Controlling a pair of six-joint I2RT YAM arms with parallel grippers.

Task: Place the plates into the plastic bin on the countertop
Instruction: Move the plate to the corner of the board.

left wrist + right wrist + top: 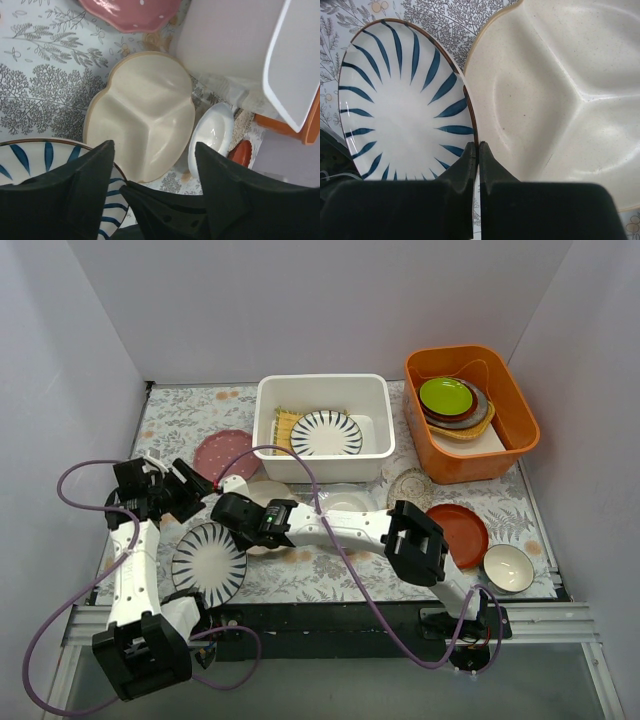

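Two grippers, seven plates, two bins

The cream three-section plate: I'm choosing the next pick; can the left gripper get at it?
Probably yes. The left gripper, open, faces the cream three-section plate, whose top is bare; only the shut right gripper at its edge by the striped plate might crowd it.

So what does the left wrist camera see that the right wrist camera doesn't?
Only the left wrist view: the round pink dotted plate, the white rectangular plastic bin, a glossy white round plate and its own open left claw. Both: the shut right claw, the round white plate with dark-blue stripes and the cream three-section plate, on the fern-printed countertop.
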